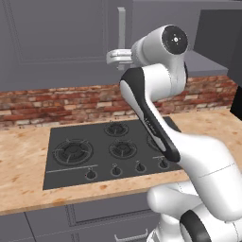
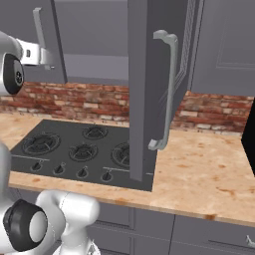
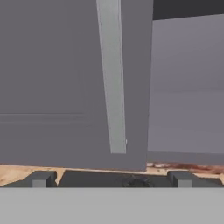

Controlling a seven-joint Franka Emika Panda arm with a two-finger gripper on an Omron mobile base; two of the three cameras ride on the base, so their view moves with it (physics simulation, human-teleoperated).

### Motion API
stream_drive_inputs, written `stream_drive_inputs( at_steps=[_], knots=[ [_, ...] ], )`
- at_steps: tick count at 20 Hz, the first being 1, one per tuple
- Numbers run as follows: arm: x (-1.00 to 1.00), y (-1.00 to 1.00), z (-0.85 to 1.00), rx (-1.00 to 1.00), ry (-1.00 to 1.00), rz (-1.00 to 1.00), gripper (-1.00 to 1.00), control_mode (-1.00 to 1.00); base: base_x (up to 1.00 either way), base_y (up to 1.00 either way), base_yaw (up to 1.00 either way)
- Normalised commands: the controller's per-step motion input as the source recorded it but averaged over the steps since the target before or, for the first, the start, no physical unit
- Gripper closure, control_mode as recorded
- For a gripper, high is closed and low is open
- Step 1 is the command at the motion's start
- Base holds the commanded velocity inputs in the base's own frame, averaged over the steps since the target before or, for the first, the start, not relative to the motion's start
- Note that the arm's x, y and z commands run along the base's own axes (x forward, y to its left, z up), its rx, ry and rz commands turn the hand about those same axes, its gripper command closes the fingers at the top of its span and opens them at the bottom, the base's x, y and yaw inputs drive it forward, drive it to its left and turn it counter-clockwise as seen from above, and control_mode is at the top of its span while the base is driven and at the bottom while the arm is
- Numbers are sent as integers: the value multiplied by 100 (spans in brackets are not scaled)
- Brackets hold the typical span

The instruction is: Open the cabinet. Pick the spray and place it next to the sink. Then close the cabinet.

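The cabinet [image 1: 61, 38] is dark grey and hangs above the cooktop. Its right door [image 2: 144, 89] is swung wide open over the counter, its silver bar handle [image 2: 169, 89] facing outward. The left door [image 3: 52, 78] faces me flat, with its handle [image 3: 111, 78] running down it. My gripper [image 1: 118, 56] is open and level with the lower end of that handle [image 1: 122, 28], close in front of it and touching nothing. In the hand view the fingertips [image 3: 41, 179] stand wide apart below the handle's end. The bare inner shelf [image 2: 94, 62] shows in the opening. The spray is out of view.
A black gas cooktop [image 1: 104, 149] is set into the wooden counter [image 2: 209, 174], with a red brick backsplash [image 1: 56, 101] behind. The open door hangs over the cooktop's right end. Grey drawers [image 2: 199, 234] run below. A dark object [image 2: 250, 144] cuts in at the right edge.
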Motion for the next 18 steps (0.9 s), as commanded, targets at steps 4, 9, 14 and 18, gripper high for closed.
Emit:
stream_drive_inputs(
  at_steps=[4,9,14,18],
  knots=[
    [26,0,0,0,0,0,-100,-100,0,0,0],
    [29,0,0,-1,0,-1,-100,-100,0,0,0],
    [27,0,0,0,0,-1,-100,-100,0,0,0],
    [25,0,0,0,0,-1,-100,-100,0,0,0]
  ],
)
